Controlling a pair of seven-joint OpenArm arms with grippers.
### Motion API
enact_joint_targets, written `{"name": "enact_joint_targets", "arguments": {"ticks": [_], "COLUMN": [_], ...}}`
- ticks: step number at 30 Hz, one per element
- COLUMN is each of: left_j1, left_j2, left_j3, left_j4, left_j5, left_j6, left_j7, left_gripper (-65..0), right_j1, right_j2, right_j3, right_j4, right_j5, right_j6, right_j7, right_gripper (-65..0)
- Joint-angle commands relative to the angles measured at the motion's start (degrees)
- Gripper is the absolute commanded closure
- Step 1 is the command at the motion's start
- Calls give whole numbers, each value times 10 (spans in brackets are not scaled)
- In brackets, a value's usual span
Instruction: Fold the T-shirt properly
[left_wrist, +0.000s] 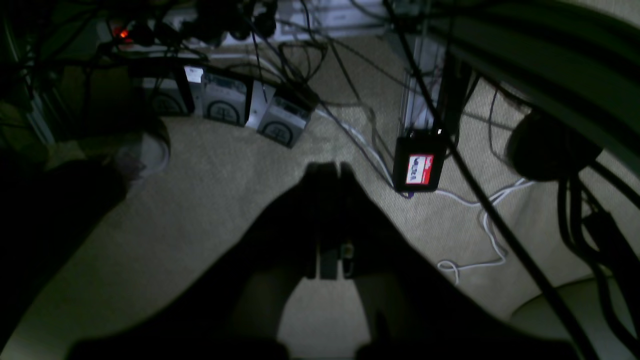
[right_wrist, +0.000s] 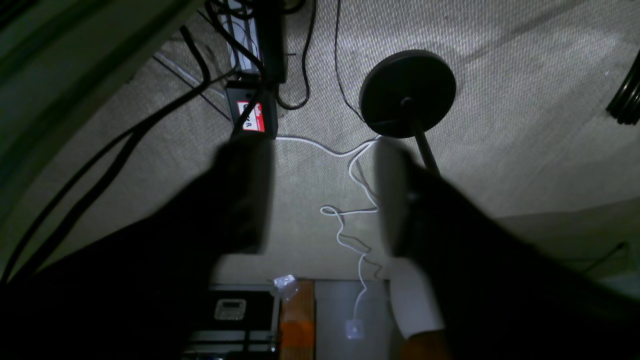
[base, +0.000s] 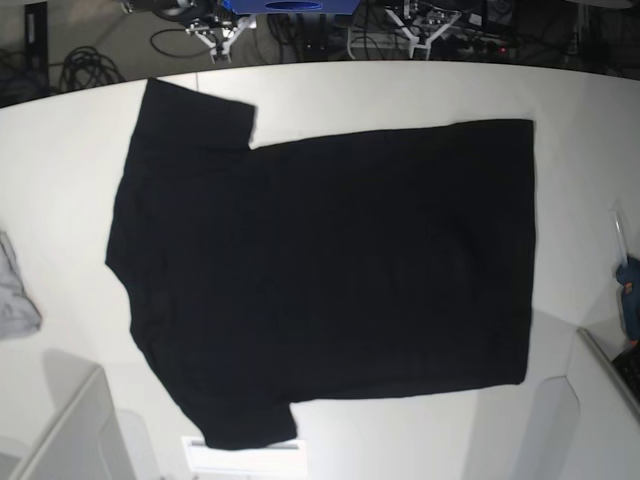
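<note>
T-shirt (base: 330, 270) lies flat and spread on the white table (base: 420, 90), plain black side up, collar end toward the base view's left, hem toward its right, both sleeves out. No fold made yet, so the task looks to be at its start. Neither arm shows over the table in the base view. Both wrist views look down at carpet and cables, so the arms seem parked off the table. Left gripper (left_wrist: 330, 172): jaws together, nothing between them. Right gripper (right_wrist: 322, 197): jaws wide apart, nothing held. A grey cloth (base: 15, 290) sits at the table's left edge, apart from the shirt. Next move, as I judge it: bring both grippers over the table and pinch one long edge or a sleeve for the first fold.
</note>
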Motion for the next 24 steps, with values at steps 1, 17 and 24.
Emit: {"name": "enact_joint_targets", "arguments": {"ticks": [1,17,24], "left_j1": [8,26,42], "left_j2": [0,0,0], "left_j3": [0,-1,-1], "left_j4": [8,30,38], "left_j5": [-2,-3,-3], "left_j6": [3,3,3], "left_j7": [4,4,3], "left_gripper": [-5,-346,-229], "right_j1": [-14,-32,-32], "right_j2": [2,1,2], "right_j3": [-1,-1,-1], "right_j4": [0,30,30], "right_j5": [-1,0,-1], "right_j6": [-5,-5,-5], "right_j7": [-7,-7,-7], "right_gripper": [-362,0,0]}}
